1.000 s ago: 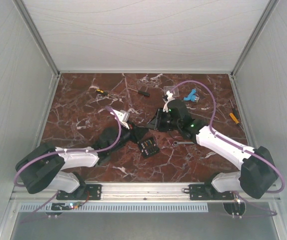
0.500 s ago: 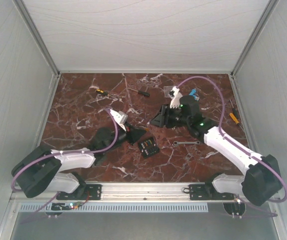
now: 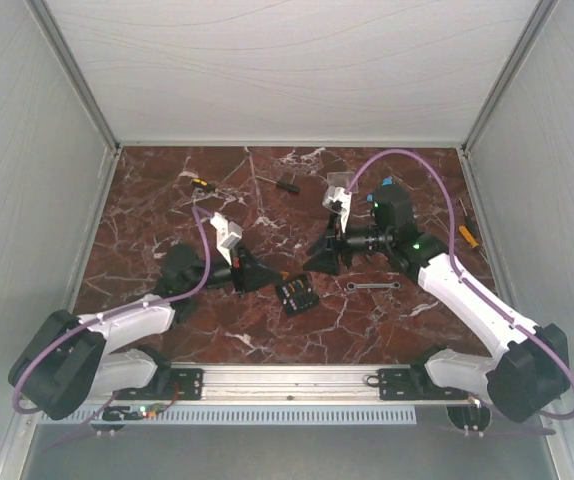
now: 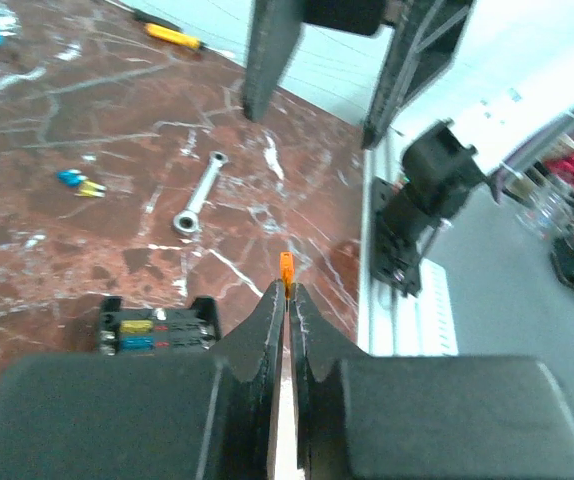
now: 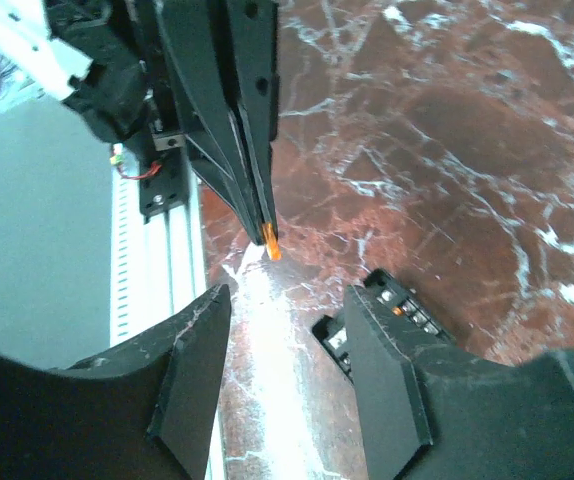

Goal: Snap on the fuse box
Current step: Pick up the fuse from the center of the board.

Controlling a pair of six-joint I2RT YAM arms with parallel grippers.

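Note:
The fuse box (image 3: 294, 294) is a small black square with coloured fuses, lying on the marble mid-table. My left gripper (image 3: 270, 275) hovers just left of it, shut on a small orange fuse (image 3: 283, 275) that sticks out of the tips. In the left wrist view the gripper (image 4: 287, 292) pinches the orange fuse (image 4: 286, 268), with the fuse box (image 4: 157, 325) below and to the left. My right gripper (image 3: 323, 253) is open and empty, above and behind the box. In the right wrist view that gripper (image 5: 285, 293) frames the orange fuse (image 5: 271, 241) and part of the fuse box (image 5: 392, 305).
A silver wrench (image 3: 367, 286) lies right of the box. Screwdrivers lie at the back (image 3: 199, 183) (image 3: 287, 184) and at the right edge (image 3: 467, 235). Loose blue and yellow fuses (image 4: 79, 182) lie on the marble. A blue part (image 3: 385, 185) sits at the back.
My left gripper has drawn back leftward from the fuse box, still holding the orange fuse. My right gripper has shifted toward the front and slightly to the right, turning to face the left one.

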